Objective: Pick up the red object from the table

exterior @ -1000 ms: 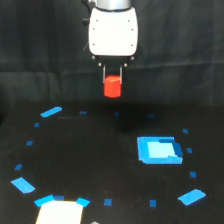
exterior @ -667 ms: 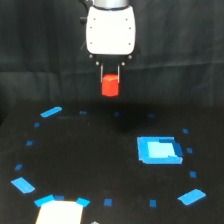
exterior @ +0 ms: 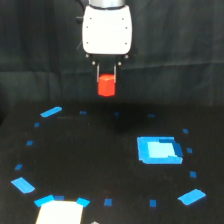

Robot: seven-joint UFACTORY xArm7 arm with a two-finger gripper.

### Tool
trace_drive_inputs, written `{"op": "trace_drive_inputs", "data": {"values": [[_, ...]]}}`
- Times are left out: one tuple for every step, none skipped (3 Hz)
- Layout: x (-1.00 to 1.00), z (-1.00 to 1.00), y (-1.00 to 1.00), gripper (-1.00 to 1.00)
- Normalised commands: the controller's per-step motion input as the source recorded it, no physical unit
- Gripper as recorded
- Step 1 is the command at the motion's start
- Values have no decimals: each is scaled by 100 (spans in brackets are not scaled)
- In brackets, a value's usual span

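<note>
Already the gripper (exterior: 107, 75) is clamping the red object (exterior: 106, 85) high above the bench (exterior: 100, 160); only its top is being pinched, risking slipping toward six o'clock.

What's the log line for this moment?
gripper: shut on red object | object: off table, in air | blue patch: untouched

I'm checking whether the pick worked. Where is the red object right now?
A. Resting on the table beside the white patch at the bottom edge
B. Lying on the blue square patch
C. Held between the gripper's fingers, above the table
C: the red object sits between the fingers of the gripper, hanging clear above the table, away from the blue square patch.
</note>
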Motion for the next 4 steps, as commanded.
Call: {"op": "trace_drive_inputs", "data": {"values": [[-19, 6, -14, -97], [-11, 23, -17, -100], [-9, 11, -13, -100], [-16, 11, -16, -99]]}}
